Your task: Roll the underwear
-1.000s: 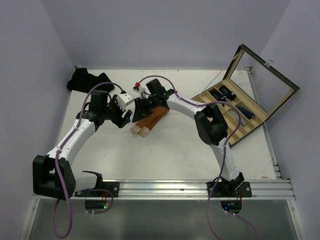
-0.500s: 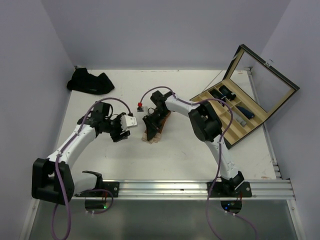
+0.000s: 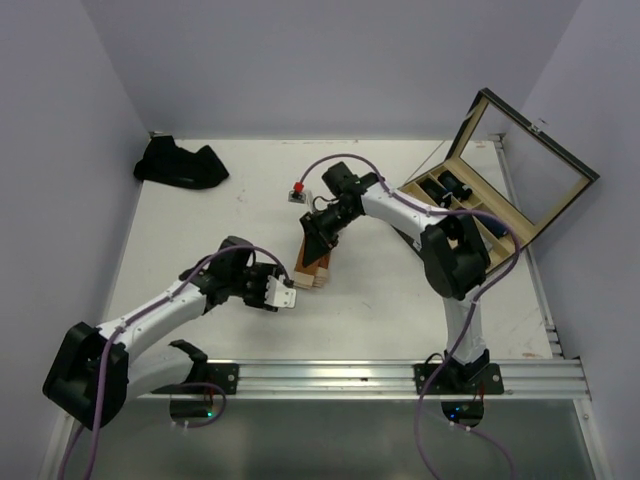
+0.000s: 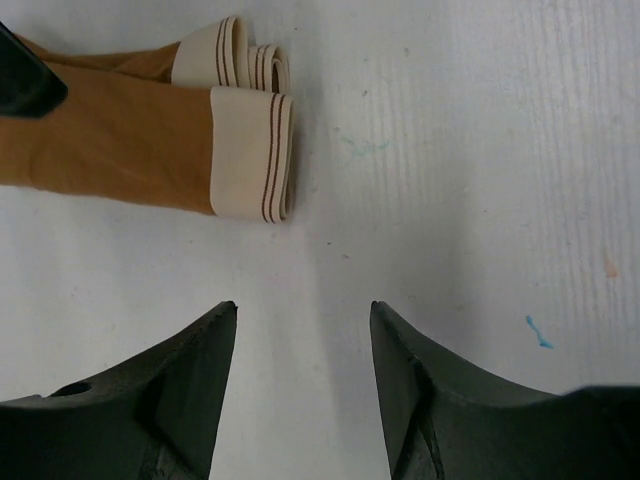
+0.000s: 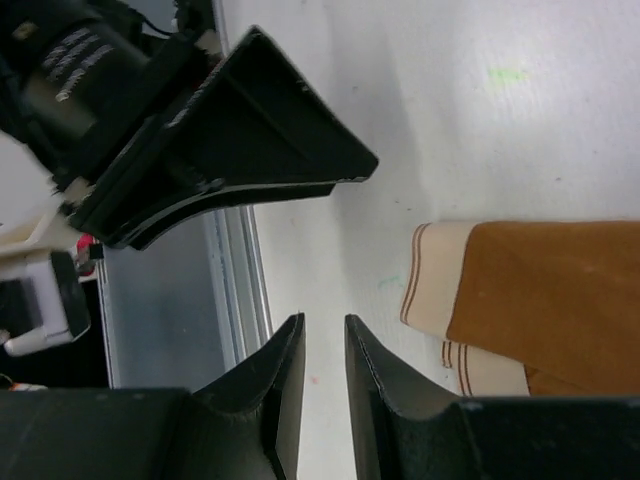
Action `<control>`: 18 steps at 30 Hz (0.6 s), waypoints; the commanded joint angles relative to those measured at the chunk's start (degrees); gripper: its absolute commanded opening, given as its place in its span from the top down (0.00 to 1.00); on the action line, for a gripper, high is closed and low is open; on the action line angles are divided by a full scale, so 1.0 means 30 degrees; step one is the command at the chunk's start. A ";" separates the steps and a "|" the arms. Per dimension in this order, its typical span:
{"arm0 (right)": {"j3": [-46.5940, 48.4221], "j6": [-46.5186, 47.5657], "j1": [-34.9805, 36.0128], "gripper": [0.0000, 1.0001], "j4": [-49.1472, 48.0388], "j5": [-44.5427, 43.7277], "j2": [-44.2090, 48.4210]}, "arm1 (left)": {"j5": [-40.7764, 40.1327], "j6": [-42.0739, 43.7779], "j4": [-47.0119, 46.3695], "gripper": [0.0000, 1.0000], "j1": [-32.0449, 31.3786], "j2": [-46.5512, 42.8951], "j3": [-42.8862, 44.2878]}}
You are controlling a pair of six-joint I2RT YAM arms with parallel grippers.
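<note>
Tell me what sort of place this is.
Probably a robotics lab test cell, not a home. A left arm and a right arm are bolted to an aluminium rail at the edge of a white table. Plain walls box it in. The props are rust-orange underwear and a wooden compartment box.

1. I read the rust-orange underwear (image 4: 110, 140) as soft, matt cloth; its cream waistband (image 4: 250, 155) is smooth with thin dark stripes.
2. Table (image 4: 480, 150): white, matt, faintly grained.
3. Left gripper (image 4: 302, 310) and right gripper (image 5: 323, 322): dark, dull, plastic-looking.
4. Top view, 2 o'clock: box (image 3: 500, 245) of pale bare wood, glass lid (image 3: 520, 170) glossy.
5. 6 o'clock: rail (image 3: 340, 375), pale metal.
6. 10 o'clock: dark cloth heap (image 3: 180, 163), matt.
</note>
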State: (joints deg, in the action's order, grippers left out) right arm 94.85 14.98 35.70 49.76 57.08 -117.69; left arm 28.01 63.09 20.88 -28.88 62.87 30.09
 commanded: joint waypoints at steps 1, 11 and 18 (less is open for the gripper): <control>-0.1204 -0.4138 0.0052 0.74 -0.4099 -0.0714 -0.1400 | -0.0285 0.1614 -0.4087 0.41 -0.0508 0.0747 -0.0127; -0.1820 -0.6695 0.0023 0.77 -0.6654 -0.2826 -0.4741 | 0.0976 0.4483 -0.5438 0.49 -0.1416 0.2918 -0.0360; -0.1939 -0.5378 0.0023 0.81 -0.6157 0.0247 -0.5857 | 0.1445 0.5688 -0.5115 0.51 -0.2177 0.4412 -0.0068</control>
State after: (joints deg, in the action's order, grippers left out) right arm 90.30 -4.86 35.31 31.70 58.70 -132.11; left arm 29.12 76.38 7.55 -34.24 74.72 29.34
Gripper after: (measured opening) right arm 0.189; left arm 0.498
